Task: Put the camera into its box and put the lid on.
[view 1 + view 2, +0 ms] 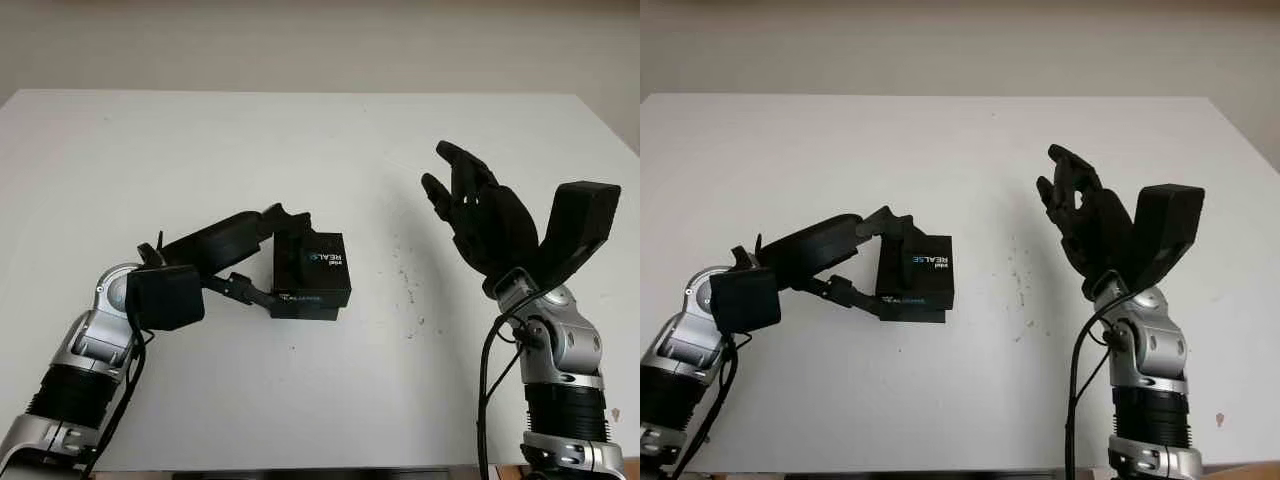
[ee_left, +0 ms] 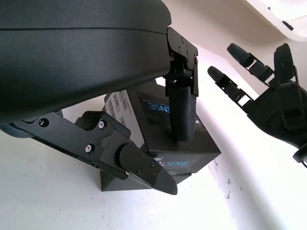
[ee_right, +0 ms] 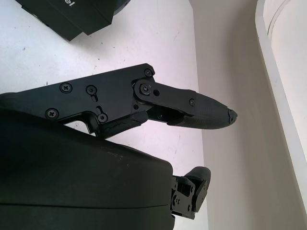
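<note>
Box (image 1: 312, 275) sits on the white table (image 1: 320, 150), left of centre, black with the lid (image 2: 165, 112) already on top; printed face up. The lid looks slightly offset over the base in the left wrist view, so it may not be fully seated, hard to say. Camera presumably inside, can't confirm.

Left hand (image 1: 262, 257) is at the box: one finger (image 2: 182, 112) pressed down on the lid top, another (image 2: 139, 165) against the near side of the base. Reads as a loose pinch or a push-down on the lid rather than a carry.

Right hand (image 1: 478, 212) is raised off the table well right of the box, released, holding nothing.

Judgement: task nearly done. Left: press lid home if needed, let go, pull the left hand away.
</note>
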Robot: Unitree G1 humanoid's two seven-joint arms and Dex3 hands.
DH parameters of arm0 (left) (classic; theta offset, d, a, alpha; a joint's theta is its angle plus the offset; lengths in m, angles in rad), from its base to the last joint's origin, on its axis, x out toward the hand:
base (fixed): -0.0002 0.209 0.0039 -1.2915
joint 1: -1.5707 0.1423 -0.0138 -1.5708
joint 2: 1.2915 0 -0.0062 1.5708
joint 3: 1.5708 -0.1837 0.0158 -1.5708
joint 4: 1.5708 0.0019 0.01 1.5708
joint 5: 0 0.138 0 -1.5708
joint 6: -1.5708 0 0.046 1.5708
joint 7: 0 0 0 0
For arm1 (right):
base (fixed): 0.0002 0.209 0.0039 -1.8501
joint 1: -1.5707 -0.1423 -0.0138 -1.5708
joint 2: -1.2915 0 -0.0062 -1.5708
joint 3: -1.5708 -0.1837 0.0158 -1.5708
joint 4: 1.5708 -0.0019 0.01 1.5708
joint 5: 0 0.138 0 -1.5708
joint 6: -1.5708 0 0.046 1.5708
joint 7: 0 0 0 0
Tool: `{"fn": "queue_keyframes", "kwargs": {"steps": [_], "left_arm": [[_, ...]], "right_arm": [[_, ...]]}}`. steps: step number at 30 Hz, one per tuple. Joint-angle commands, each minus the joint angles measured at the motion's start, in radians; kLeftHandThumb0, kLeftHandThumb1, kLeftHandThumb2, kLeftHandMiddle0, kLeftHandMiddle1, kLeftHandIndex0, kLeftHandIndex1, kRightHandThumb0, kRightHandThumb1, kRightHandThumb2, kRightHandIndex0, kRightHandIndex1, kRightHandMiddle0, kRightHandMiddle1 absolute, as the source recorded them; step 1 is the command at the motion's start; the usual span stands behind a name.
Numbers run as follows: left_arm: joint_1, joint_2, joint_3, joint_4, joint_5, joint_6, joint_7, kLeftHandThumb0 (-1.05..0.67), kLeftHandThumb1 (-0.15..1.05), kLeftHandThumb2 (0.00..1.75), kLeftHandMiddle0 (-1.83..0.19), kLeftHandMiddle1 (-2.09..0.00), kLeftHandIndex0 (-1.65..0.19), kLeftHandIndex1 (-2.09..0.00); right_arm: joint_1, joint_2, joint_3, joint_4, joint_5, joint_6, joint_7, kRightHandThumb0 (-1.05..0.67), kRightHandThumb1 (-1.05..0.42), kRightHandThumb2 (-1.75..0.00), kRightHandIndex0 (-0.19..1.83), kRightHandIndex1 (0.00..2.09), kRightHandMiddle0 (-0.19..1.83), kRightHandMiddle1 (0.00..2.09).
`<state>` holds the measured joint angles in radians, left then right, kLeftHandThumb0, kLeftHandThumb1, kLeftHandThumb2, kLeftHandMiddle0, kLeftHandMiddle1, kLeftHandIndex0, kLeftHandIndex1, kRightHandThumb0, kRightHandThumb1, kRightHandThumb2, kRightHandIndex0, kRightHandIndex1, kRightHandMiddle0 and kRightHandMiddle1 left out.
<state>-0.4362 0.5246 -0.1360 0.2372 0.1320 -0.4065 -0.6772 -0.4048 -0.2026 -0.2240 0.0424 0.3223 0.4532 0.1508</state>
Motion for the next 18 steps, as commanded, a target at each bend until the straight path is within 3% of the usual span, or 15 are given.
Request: {"fn": "queue_keyframes", "kwargs": {"steps": [1,18], "left_arm": [[0.031,0.026,-0.008,-0.008,0.008,0.009,-0.009,-0.27,0.99,0.15,-0.33,-2.02,-0.31,-1.91],[0.063,0.026,-0.017,-0.093,-0.011,0.03,-0.015,-0.32,0.98,0.19,-0.35,-2.06,-0.33,-1.94]], "right_arm": [[-0.001,-0.012,-0.005,-0.004,0.0,-0.001,0.007,-0.63,-1.05,-0.6,0.14,0.06,-0.19,0.72],[-0.002,-0.008,-0.01,0.001,0.001,0.003,-0.001,-0.63,-1.05,-0.58,0.14,0.06,-0.17,0.72]]}}
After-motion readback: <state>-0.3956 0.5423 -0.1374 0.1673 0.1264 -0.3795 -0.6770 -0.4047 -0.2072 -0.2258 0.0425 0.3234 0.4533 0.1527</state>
